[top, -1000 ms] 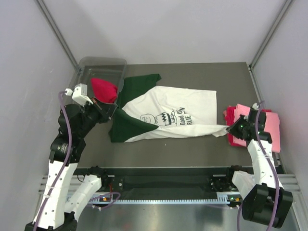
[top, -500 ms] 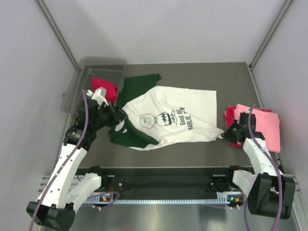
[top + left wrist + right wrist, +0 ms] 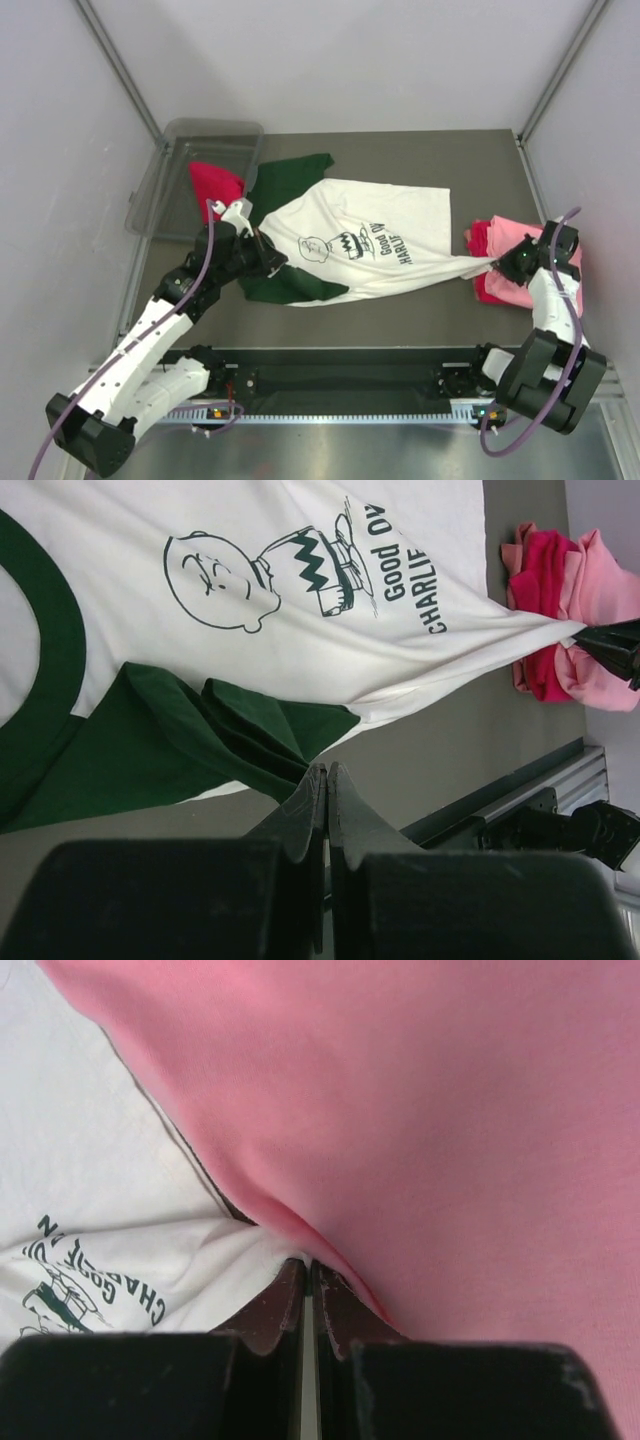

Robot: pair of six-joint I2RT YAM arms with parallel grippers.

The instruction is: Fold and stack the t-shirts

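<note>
The white t-shirt (image 3: pixel 380 215) with dark green sleeves and black chest print lies spread on the table's middle. My left gripper (image 3: pixel 265 255) is shut on its green sleeve (image 3: pixel 150 730), folded at the near left; the fingertips meet at the cloth's edge (image 3: pixel 327 770). My right gripper (image 3: pixel 500 265) is shut on the white hem corner (image 3: pixel 240 1250), pulled taut to the right, at the edge of the pink t-shirt (image 3: pixel 515 238). The pink shirt (image 3: pixel 450 1110) lies on a red one (image 3: pixel 478 240). Another red t-shirt (image 3: pixel 215 183) lies half in the bin.
A clear grey plastic bin (image 3: pixel 205 135) stands at the far left corner. The pink and red stack also shows in the left wrist view (image 3: pixel 590 590). A metal rail (image 3: pixel 350 365) runs along the table's near edge. Grey walls close in both sides.
My left gripper has moved right and nearer with the green sleeve, folding it inward. My right gripper has moved right onto the pink stack, drawing the hem corner taut.
</note>
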